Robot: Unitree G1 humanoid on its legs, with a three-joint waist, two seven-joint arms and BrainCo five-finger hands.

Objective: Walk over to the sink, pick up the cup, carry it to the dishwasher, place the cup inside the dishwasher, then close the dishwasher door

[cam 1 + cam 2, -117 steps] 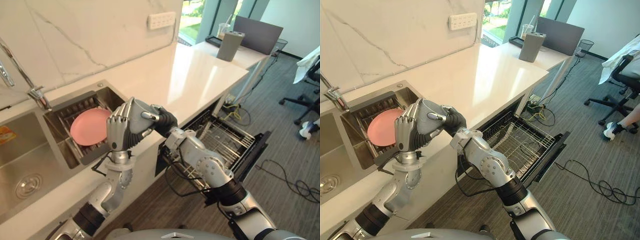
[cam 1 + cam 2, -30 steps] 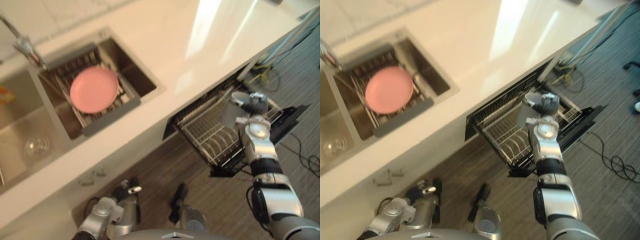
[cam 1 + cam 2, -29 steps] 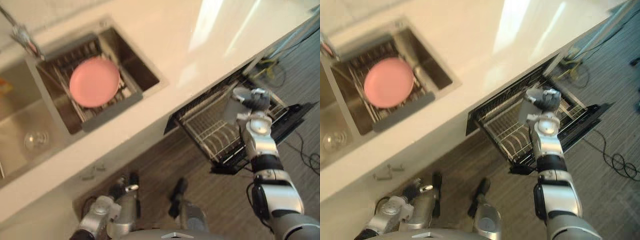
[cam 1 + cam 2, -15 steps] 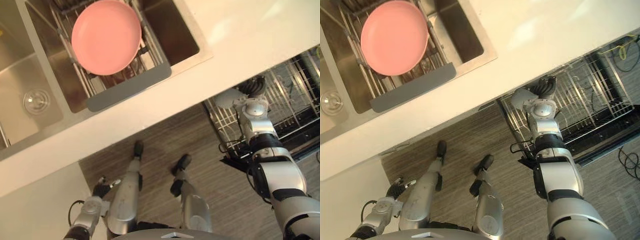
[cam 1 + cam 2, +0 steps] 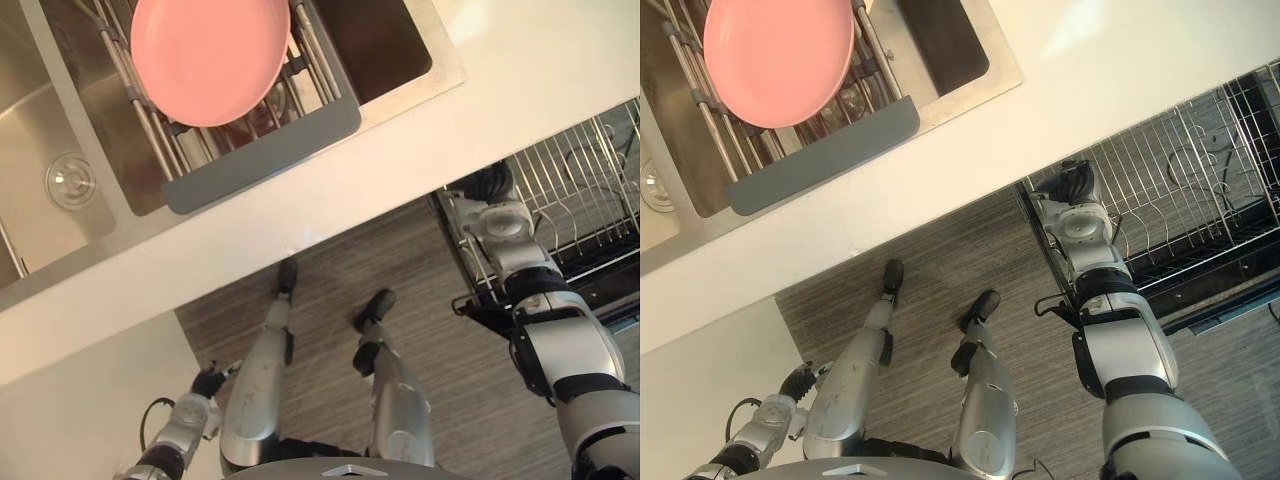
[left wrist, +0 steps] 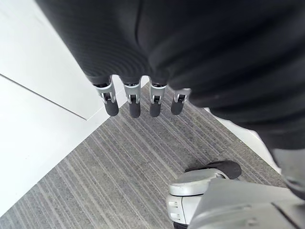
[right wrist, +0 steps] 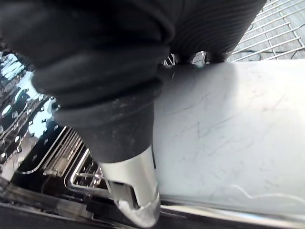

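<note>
Meanwhile, at the dishwasher, the robot's right hand (image 5: 1072, 187) reaches under the edge of the bench (image 5: 400, 170) into the pulled-out wire rack (image 5: 590, 190). Its fingers and thumb appear wrapped round the pale grey cup (image 7: 228, 143), held at the rack's far-left corner. Placing is the step in hand. Next, by my reading, the cup must be settled among the wires and released, and the hand drawn clear before the door (image 5: 1240, 285), cut off at the right, can be swung shut. From above, hand and bench lip hide the cup, so whether it already rests on the rack is hard to say. The left hand (image 5: 205, 384) hangs low on the left over the floor, fingers (image 6: 135, 107) straight and empty.
</note>
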